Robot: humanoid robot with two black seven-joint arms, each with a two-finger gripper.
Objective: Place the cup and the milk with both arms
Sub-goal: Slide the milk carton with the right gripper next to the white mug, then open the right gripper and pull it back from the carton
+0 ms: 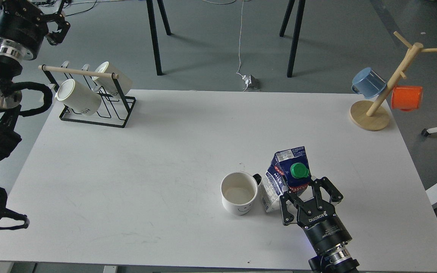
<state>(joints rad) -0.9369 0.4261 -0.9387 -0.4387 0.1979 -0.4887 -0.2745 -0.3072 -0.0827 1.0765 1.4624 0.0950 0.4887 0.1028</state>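
Note:
The cup (pixel 238 193), a white mug with a black handle and a small smiley face, stands upright and empty on the white table (pixel 146 163), front centre. The milk (pixel 288 175), a blue and white carton with a green cap, stands tilted right beside it, against the mug's handle side. My right gripper (pixel 305 194) comes in from the bottom edge, and its fingers are closed around the carton's upper part. My left gripper (pixel 57 25) is at the top left, off the table behind the rack; its fingers are too dark to tell apart.
A black wire rack (pixel 101 110) with a wooden bar holds two cream mugs at the back left. A wooden mug tree (pixel 378 102) at the back right carries a blue cup (pixel 368 82) and an orange cup (pixel 406 98). Black stand legs are on the floor behind.

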